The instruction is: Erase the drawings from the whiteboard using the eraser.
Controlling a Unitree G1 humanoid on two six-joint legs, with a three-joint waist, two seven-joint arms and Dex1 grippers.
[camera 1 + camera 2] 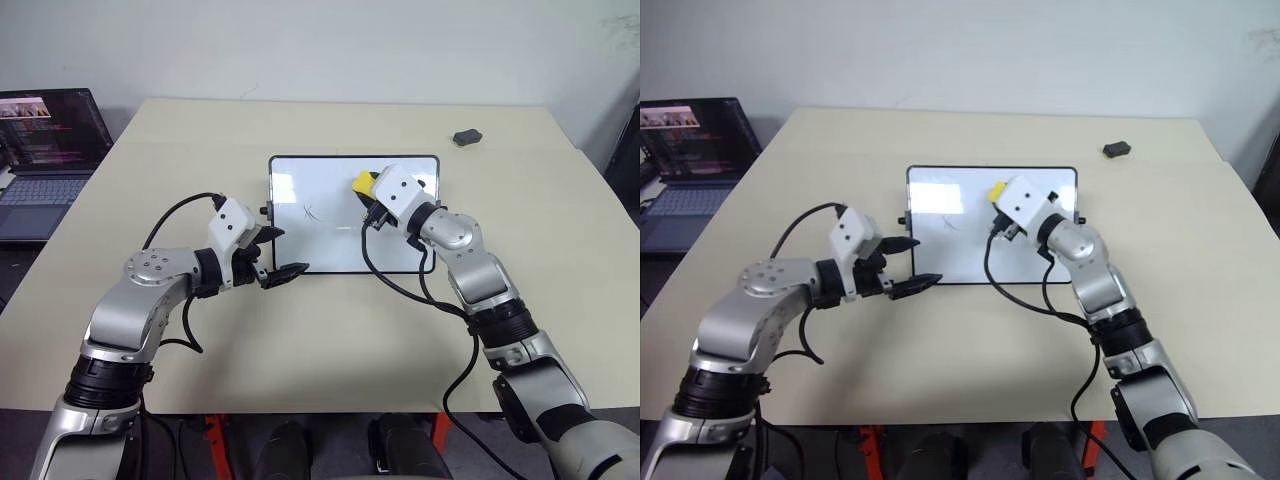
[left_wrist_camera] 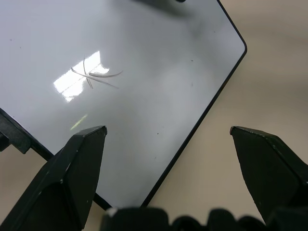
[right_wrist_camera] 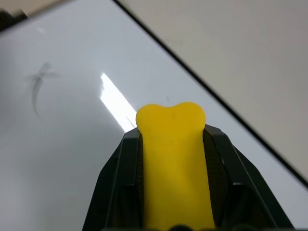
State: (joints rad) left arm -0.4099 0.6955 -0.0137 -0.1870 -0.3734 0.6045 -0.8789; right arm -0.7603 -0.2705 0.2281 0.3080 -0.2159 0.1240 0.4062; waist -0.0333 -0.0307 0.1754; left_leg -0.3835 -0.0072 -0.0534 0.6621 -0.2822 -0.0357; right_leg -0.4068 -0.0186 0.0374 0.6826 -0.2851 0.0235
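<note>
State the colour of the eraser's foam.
Yellow; the small rectangular foam eraser shows best in the right wrist view.

No readable text, label, brand or number is showing anywhere. The laptop (image 1: 45,150) screen is displaying lines too small to read, and the whiteboard (image 1: 330,240) is carrying only a thin x-like scribble (image 2: 91,77), no letters.

I count one whiteboard (image 1: 340,232) at my twelve o'clock — one drawing (image 1: 312,212) on it, an x-like scribble. One yellow eraser (image 1: 364,183). One dark grey lump (image 1: 467,137) at about one o'clock. One laptop (image 1: 45,150) at ten o'clock — and one table (image 1: 300,330).
</note>
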